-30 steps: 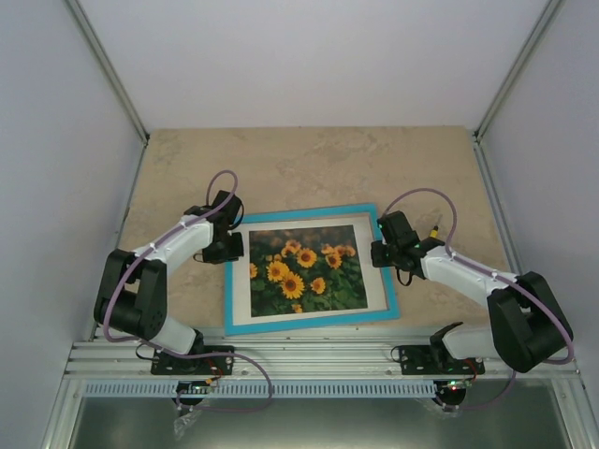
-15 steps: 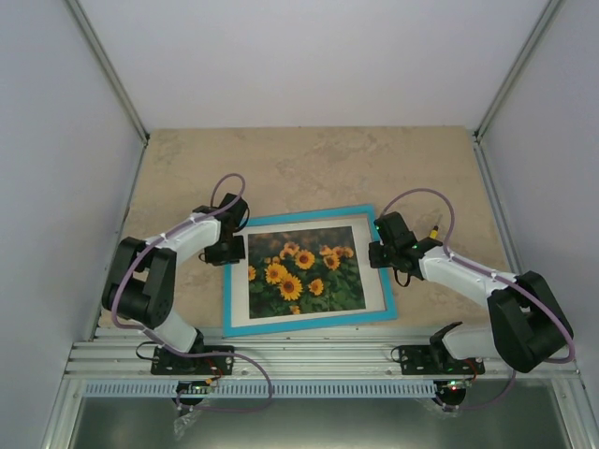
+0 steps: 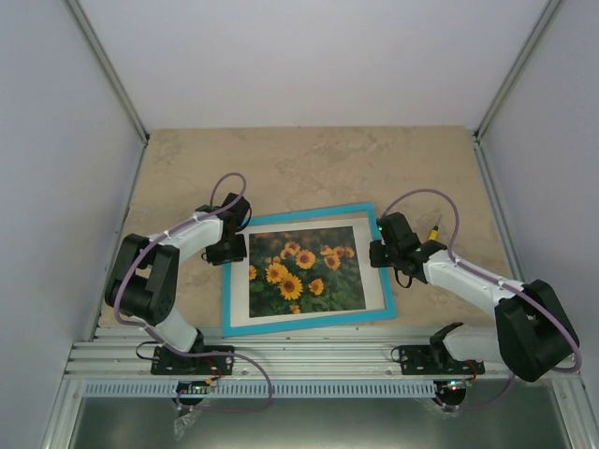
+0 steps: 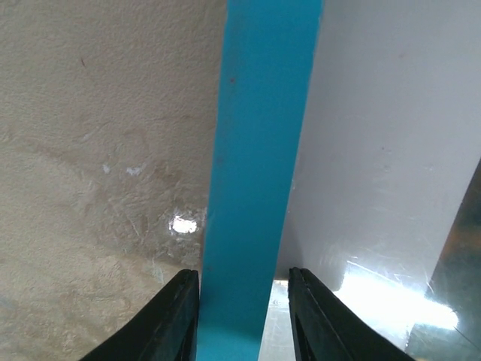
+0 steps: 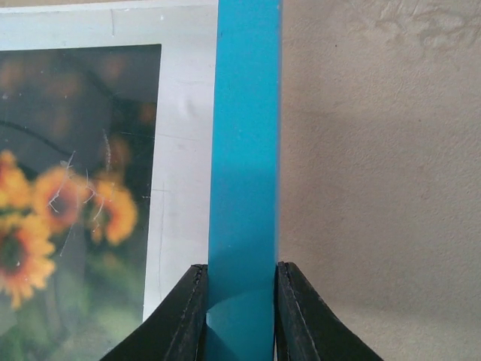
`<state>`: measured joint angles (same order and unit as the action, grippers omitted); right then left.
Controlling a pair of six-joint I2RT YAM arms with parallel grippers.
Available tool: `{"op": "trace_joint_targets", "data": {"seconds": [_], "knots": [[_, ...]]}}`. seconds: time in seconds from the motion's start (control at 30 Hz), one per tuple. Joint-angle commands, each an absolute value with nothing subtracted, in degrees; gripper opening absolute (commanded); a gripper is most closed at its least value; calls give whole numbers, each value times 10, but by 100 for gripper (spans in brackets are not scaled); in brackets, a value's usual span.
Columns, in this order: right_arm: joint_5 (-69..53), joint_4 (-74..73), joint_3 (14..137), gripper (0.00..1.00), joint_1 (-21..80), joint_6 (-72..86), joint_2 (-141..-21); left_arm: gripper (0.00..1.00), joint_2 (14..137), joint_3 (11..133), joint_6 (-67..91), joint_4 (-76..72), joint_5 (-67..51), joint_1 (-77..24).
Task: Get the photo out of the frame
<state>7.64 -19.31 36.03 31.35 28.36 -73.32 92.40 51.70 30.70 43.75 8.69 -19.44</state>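
The frame, with a thin turquoise border, lies flat and face up on the table. The sunflower photo sits inside it behind a white mat. My left gripper is at the frame's left border. In the left wrist view it is open and straddles the blue border, with a gap on the mat side. My right gripper is at the right border. In the right wrist view it is shut on the blue border, with the photo to its left.
The beige stone-patterned tabletop extends behind and to both sides of the frame. White enclosure walls surround it. A metal rail with the arm bases runs along the near edge.
My left gripper has stayed at the frame's left border and now straddles it. The frame has barely moved. My right gripper has stayed on the right border.
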Motion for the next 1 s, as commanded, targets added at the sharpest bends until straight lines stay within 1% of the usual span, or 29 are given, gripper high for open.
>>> {"op": "trace_joint_targets", "data": {"seconds": [0.0,0.1,0.2,0.37,0.5,0.67,0.73,0.97], "knots": [[-25,-131,356,0,322,294,-711,35,935,519,317,405,70,-204],[-39,-122,347,1,316,301,-698,34,931,519,317,409,72,-204],[-56,-114,342,1,306,307,-682,29,921,521,317,413,74,-204],[-71,-107,333,1,292,310,-671,16,907,526,318,421,75,-204],[-94,-91,325,0,288,316,-679,9,896,526,319,423,73,-204],[-115,-72,320,0,288,317,-696,8,874,534,322,431,72,-204],[-118,-66,319,0,287,316,-707,11,864,538,323,434,71,-204],[-138,-31,309,0,287,314,-761,15,853,545,321,435,54,-204]]}}
